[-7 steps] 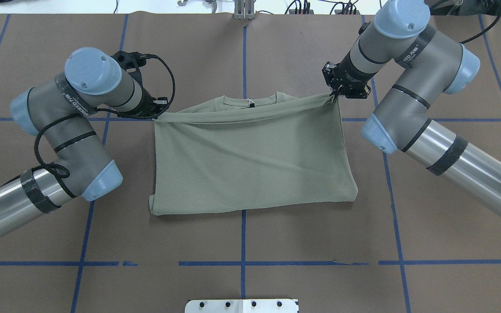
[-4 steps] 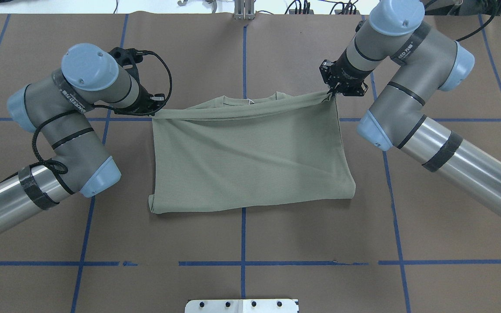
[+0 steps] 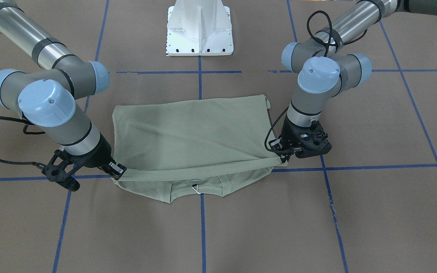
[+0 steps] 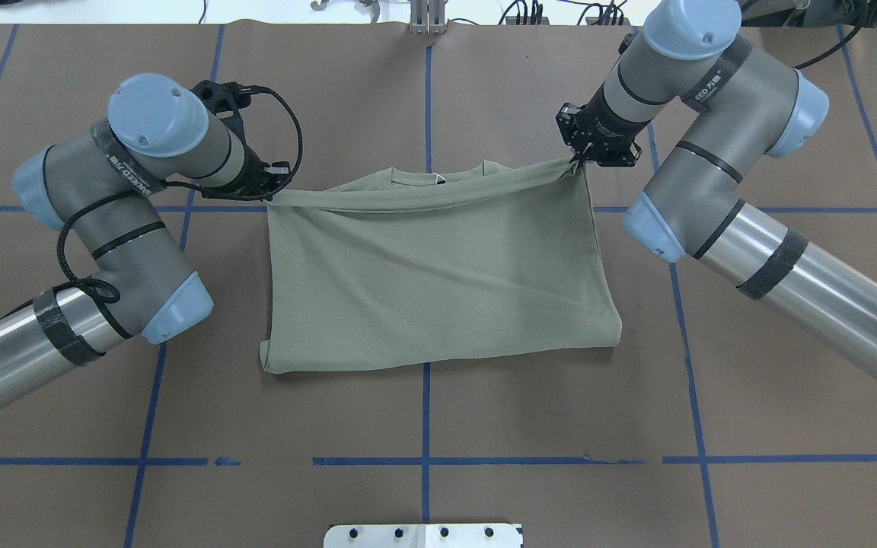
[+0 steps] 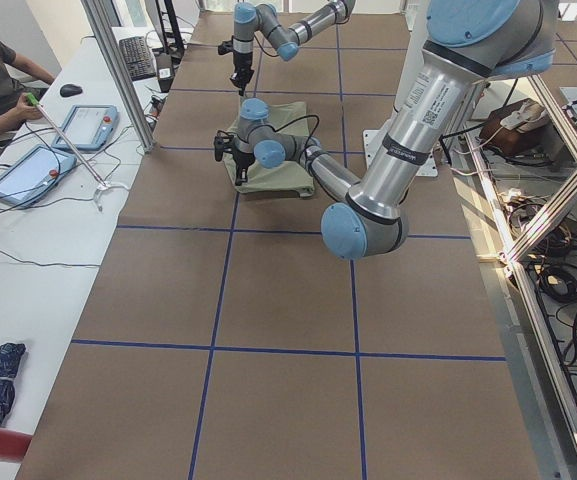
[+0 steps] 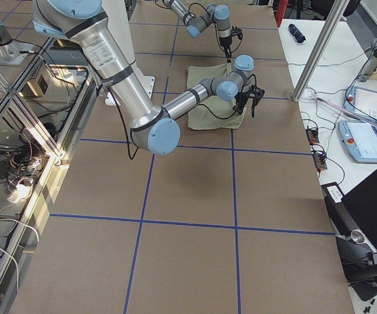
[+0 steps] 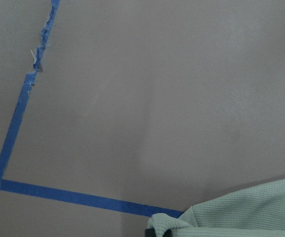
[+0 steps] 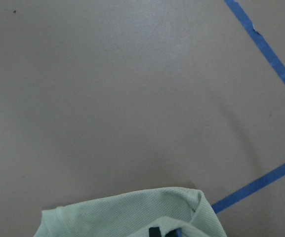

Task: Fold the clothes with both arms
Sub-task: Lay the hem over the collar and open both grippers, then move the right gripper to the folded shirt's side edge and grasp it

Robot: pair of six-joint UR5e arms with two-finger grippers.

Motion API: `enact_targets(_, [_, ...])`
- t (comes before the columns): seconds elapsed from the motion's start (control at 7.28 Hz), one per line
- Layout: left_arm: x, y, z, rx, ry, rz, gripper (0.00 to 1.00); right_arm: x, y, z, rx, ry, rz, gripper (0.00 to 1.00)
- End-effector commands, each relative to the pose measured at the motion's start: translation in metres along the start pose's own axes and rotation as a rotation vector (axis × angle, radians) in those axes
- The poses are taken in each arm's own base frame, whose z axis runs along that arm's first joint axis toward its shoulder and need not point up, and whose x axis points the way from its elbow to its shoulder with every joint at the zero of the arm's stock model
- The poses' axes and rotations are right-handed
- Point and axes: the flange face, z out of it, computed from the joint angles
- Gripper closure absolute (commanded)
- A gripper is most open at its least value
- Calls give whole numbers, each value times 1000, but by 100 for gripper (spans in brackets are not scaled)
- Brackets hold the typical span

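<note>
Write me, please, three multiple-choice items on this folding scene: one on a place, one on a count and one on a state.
1. Where does the shirt have its collar, relative to the white pedestal?
A. At the end nearest it
B. At the end farthest from it
C. Fully hidden under the folded layer

2. How many grippers pinch the shirt?
A. None
B. One
C. Two

3. How is the held edge?
A. Crumpled in a ball
B. Stretched in a line between the grippers
C. Hanging off the table

Answers:
1 B, in the front-facing view the collar shows on the side opposite the pedestal.
2 C, the left gripper and the right gripper each clamp a corner.
3 B, it runs nearly straight from one gripper to the other.
</note>
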Motion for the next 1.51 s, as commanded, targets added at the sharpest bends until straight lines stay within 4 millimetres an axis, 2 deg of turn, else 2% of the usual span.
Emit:
enact_targets(0.0, [2,0,-1,0,3,2,99,0,1,-1,-1,-1,-5,100])
enact_targets(0.14, [2,0,-1,1,3,2,58,4,0,3,2,-21,-15,35])
enact_targets(0.27, [3,0,-2,3,13,8,16,10,0,6,3,-47,-31,0])
enact_targets(0.41, [3,0,-2,4,17,11,0,13,-2,6,2,-46,-62,0])
enact_targets(0.69, [3,0,-3,5,19,14,0,21,1,2,-5,-54,-100,0])
enact_targets(0.82, [4,0,-4,4,21,15,0,53,25,0,-26,-56,-123,0])
enact_targets(1.1, [6,1,-7,6,26,15,0,134,99,-22,-91,-56,-184,0])
enact_targets(1.24, [7,0,-11,9,33,16,0,160,124,-19,-120,-32,-200,0])
enact_targets(1.37, [8,1,-11,8,33,14,0,172,141,-3,-137,3,-213,0])
